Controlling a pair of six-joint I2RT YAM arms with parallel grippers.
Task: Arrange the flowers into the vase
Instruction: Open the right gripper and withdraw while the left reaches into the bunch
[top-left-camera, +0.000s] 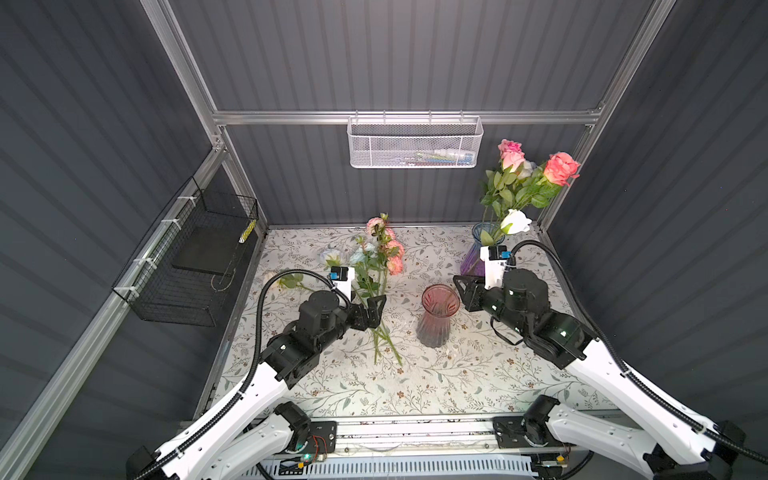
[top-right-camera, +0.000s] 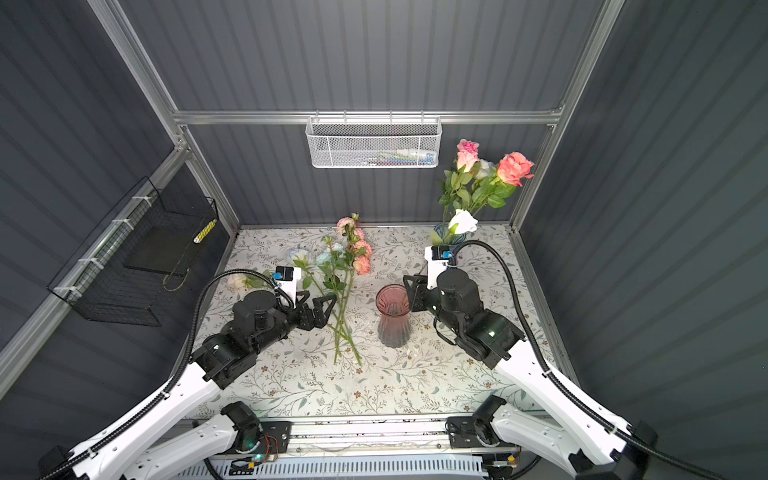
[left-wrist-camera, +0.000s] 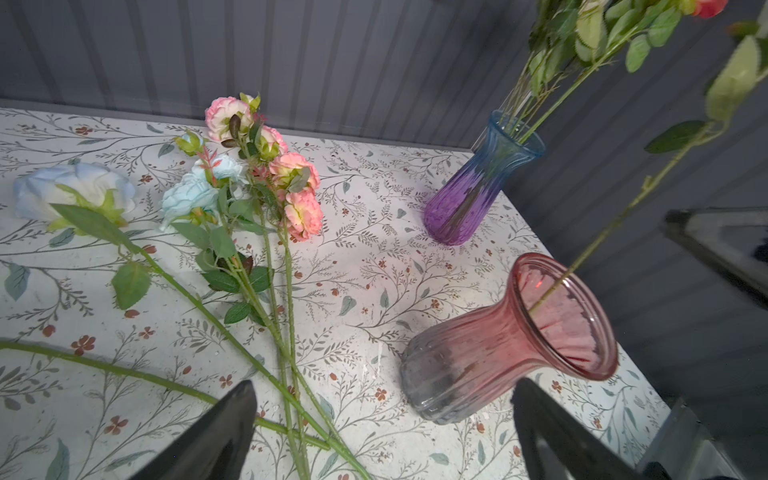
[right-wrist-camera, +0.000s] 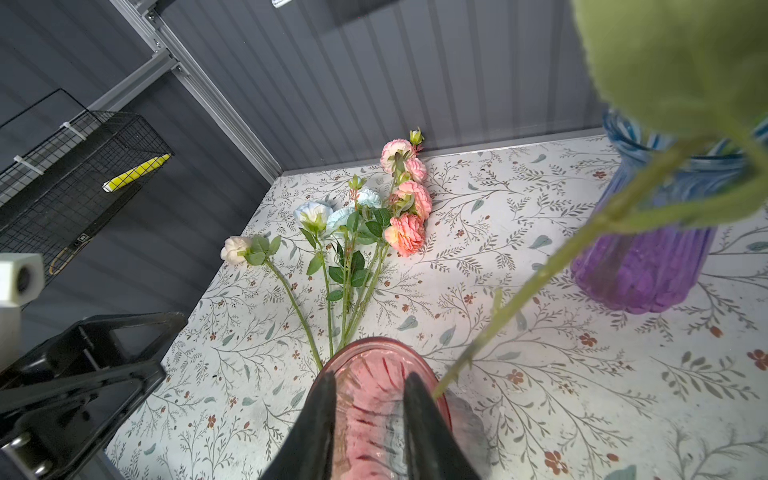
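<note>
Several flowers (top-left-camera: 384, 257) (left-wrist-camera: 266, 174) (right-wrist-camera: 374, 220) lie on the table left of the pink vase (top-left-camera: 436, 320) (top-right-camera: 392, 320) (left-wrist-camera: 498, 353), blooms toward the back wall. My left gripper (top-left-camera: 370, 311) (left-wrist-camera: 384, 386) hangs open and empty above their stems. My right gripper (top-left-camera: 463, 293) (right-wrist-camera: 370, 378) hovers over the vase mouth, open a little with nothing between its fingers. A white rose (top-left-camera: 515, 221) leans back and right; its stem (left-wrist-camera: 602, 232) (right-wrist-camera: 540, 282) stands in the pink vase, outside the fingers.
A blue-and-purple vase (top-left-camera: 473, 253) (left-wrist-camera: 469, 199) holding pink and coral roses (top-left-camera: 528, 174) stands at the back right corner. A white mesh basket (top-left-camera: 415, 143) hangs on the back rail. A black wire basket (top-left-camera: 187, 257) hangs on the left wall.
</note>
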